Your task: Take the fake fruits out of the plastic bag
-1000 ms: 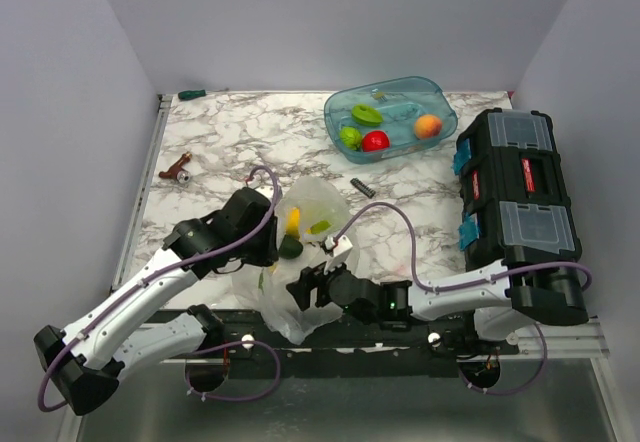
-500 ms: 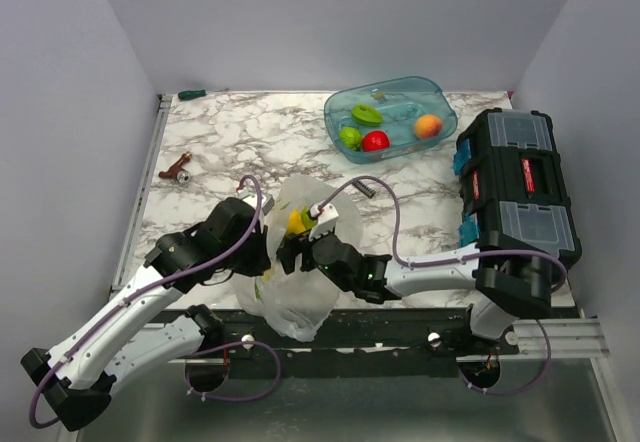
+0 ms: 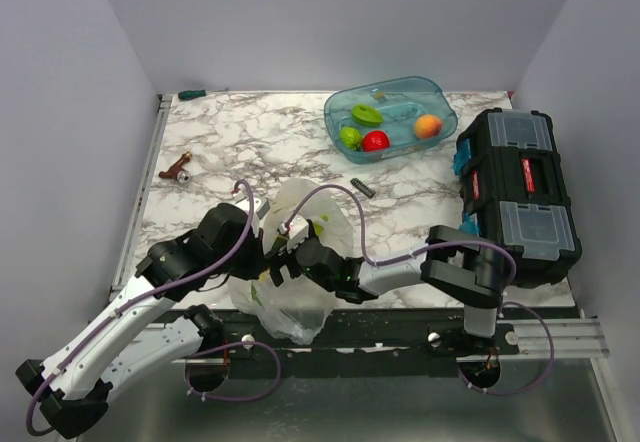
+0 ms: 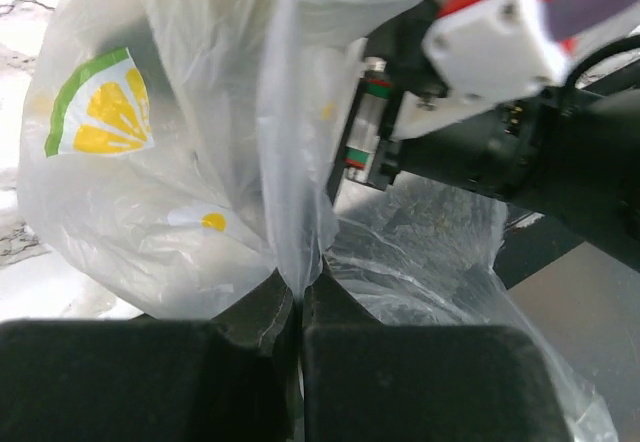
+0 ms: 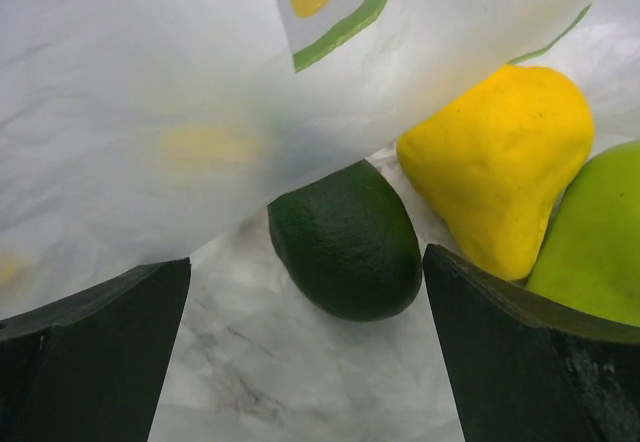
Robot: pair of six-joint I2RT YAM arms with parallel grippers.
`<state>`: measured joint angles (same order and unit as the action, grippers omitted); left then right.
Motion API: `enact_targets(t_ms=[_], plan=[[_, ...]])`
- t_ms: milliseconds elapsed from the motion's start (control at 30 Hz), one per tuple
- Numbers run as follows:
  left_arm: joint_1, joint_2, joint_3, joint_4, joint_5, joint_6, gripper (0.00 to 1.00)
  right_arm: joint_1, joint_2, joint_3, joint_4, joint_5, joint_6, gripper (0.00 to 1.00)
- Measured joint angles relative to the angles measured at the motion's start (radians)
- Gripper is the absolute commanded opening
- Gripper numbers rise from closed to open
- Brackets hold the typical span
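- The marble bench [image 3: 220,142] carries everything. The plastic bag [image 3: 300,307] sits at its near edge, between my two arms.
- A black toolbox [image 3: 520,197] stands along the right side, well apart from the work. I can read no lettering on it.
- The teal tub [image 3: 335,112] at the far side already holds a red fruit [image 3: 375,141] and a green fruit [image 3: 365,114], so I judge the job partly done.
- The bag is thin, crinkly film, light and floppy. It will slide and collapse unless it is pinned, so the place to hold it is a gathered fold near the mouth.
- My left gripper [image 4: 298,297] is clenched on exactly such a fold, with the film pinched between its jaws.
- My right gripper [image 5: 305,352] is released, jaws spread wide, and reaches in under the film.
- Inside, on the marble, lie a dark green fruit [image 5: 345,242], a yellow fruit [image 5: 500,162] just beside it and a light green fruit [image 5: 595,232] touching the yellow one.
- The dark green one lies ahead between my open fingers, and neither touches it. It looks hard, glossy and rounded, so probably light but slippery. I would close across its widest part.
- The bag bears only printed lemon slices and green leaves. I see no brand and no words.
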<state>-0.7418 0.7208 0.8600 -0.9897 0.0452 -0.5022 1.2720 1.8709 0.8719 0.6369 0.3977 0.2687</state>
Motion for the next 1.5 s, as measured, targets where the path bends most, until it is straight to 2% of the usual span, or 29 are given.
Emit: enact_targets(t_ms=[300,400,633,733,767,933,1133,1300,1500], plan=[[0.0,-0.027,-0.01,0.002,0.002,0.003,0.0,-0.01,0.1,0.092,0.035,-0.029,-0.116,1.0],[0.0,-0.027,-0.012,0.008,0.006,0.004,0.0,-0.01,0.135,0.127,0.038,-0.033,-0.14,0.96],[0.0,-0.031,-0.014,0.017,0.011,0.005,0.0,-0.01,0.183,0.158,0.038,-0.03,-0.142,0.78],[0.0,-0.032,-0.014,0.019,0.011,0.004,0.0,-0.01,0.185,0.158,0.035,-0.024,-0.129,0.59],[0.0,-0.032,-0.014,0.02,0.011,0.004,0.0,-0.01,0.185,0.158,0.035,-0.02,-0.124,0.56],[0.0,-0.033,-0.014,0.022,0.011,0.004,0.0,-0.01,0.162,0.13,0.032,-0.01,-0.095,0.5],[0.0,-0.034,-0.015,0.023,0.011,0.003,0.0,-0.01,0.067,0.064,0.016,-0.01,-0.073,0.32],[0.0,-0.033,-0.015,0.022,0.01,0.0,0.0,-0.01,-0.018,0.011,0.011,-0.014,-0.041,0.21],[0.0,-0.035,-0.015,0.022,0.007,-0.005,0.0,-0.01,-0.145,-0.085,-0.012,-0.045,0.024,0.17]])
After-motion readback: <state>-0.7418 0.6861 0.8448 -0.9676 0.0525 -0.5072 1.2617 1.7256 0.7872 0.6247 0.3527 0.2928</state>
